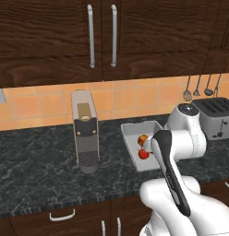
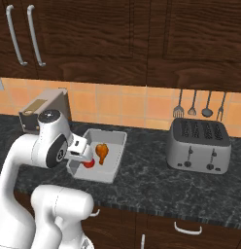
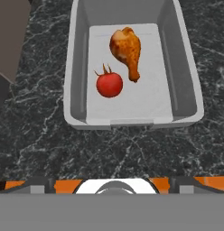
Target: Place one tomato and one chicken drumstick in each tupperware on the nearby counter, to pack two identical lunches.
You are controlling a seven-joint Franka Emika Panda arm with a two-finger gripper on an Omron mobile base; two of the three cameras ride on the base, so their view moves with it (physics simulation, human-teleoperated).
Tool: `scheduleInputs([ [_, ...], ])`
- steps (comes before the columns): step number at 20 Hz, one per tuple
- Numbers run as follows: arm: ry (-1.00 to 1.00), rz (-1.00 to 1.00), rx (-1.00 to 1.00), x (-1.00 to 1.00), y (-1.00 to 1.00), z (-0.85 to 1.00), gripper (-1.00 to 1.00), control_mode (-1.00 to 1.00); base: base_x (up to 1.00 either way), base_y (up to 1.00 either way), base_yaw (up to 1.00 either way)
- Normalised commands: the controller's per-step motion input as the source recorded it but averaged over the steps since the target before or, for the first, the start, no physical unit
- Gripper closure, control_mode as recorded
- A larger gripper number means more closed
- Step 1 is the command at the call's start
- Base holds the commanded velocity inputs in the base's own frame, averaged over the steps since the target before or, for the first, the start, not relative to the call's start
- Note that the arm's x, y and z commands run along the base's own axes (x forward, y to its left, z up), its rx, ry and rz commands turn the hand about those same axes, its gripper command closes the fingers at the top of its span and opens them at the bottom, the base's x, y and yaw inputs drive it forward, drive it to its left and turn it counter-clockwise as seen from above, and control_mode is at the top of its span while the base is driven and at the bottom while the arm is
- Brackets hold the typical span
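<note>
Ahead of the wide-open tool (image 2: 82, 156): tupperware (image 3: 77, 67) with tomato (image 3: 109, 85), drumstick (image 3: 127, 49).

We see one tupperware (image 3: 77, 67), a shallow light-grey rectangular tray with rounded corners and a flared rim, standing flat on the black marbled worktop (image 3: 41, 135). In the hand view its long side runs from 6 to 12 o'clock. Inside it lies a red tomato (image 3: 109, 84) with a small stem on top, a little toward 7 o'clock from the tray's middle. Just beside it, toward 1 o'clock, lies a golden-brown chicken drumstick (image 3: 127, 49); its thick end points toward 12 o'clock and its thin bone end toward 5 o'clock. The two are not touching. In the right base view the tray (image 2: 117, 154) holds the same drumstick (image 2: 101, 151) and tomato (image 2: 88, 164).
</note>
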Motion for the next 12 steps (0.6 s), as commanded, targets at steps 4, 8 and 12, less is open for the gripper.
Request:
scheduleInputs([
  [4, 0.0, 0.0, 0.0, -0.05, 0.0, 0.0, -1.0, -1.0, 0.0, 0.0, 0.0],
  [8, 0.0, 0.0, 0.0, 0.0, 0.0, 0.0, -1.0, 1.0, -0.9, -0.19, -0.09],
  [12, 0.0, 0.0, 0.0, 0.0, 0.0, 0.0, -1.0, 1.0, -1.0, -0.69, -0.24],
])
